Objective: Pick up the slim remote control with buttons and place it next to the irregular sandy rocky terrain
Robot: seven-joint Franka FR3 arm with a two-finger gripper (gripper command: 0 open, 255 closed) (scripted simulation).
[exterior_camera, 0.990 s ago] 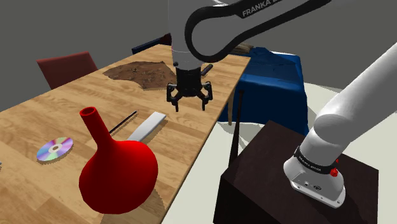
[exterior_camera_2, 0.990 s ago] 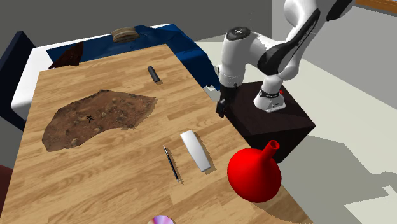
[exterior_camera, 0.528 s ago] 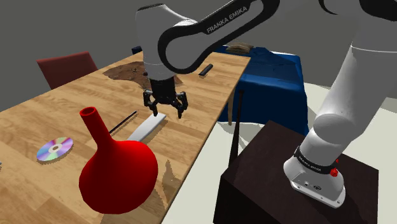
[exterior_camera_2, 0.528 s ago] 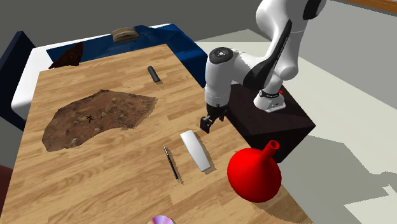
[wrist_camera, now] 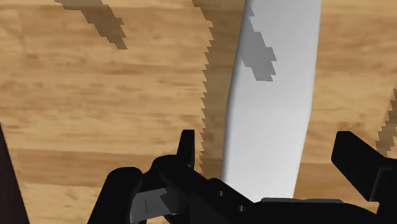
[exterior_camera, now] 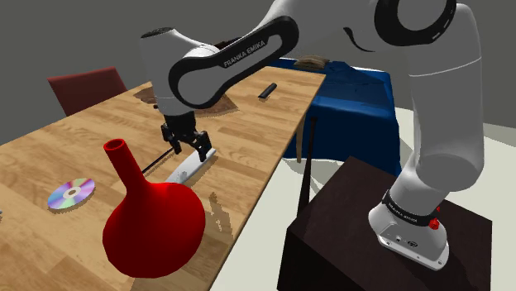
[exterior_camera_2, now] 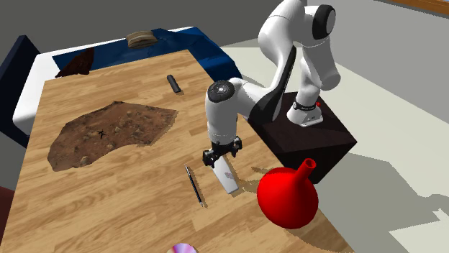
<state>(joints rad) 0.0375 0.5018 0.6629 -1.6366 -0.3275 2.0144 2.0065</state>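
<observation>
Progress check: the reach looks done and that's about it. The gripper [exterior_camera: 190, 149] is down low over the remote [exterior_camera: 182, 172], a plain pale grey slab lying flat on the table [exterior_camera: 50, 153], close to the long edge on the stand's side and roughly halfway along it. In the wrist view the fingers [wrist_camera: 186, 151] are spread wide with the remote [wrist_camera: 273, 95] running lengthwise between them. There's a clear gap on at least one side, so it's straddled, not gripped. Can't make out any buttons on it, fwiw.

The terrain [exterior_camera_2: 108, 133], that brown lumpy patch, sits toward the far end of the table, nearer the opposite long edge and well apart from the remote. A pen [exterior_camera_2: 194, 185] lies just beside the remote on the inner side. The big red vase [exterior_camera_2: 288, 198] is further along the remote's edge, away from the terrain's end, and near the remote.

What's left, I'd say: squeeze shut, lift, carry it across toward the patch, set it down beside it. So most of the job. My guess is the lift wants to go straight up first so nothing clips the vase or drags the pen.
</observation>
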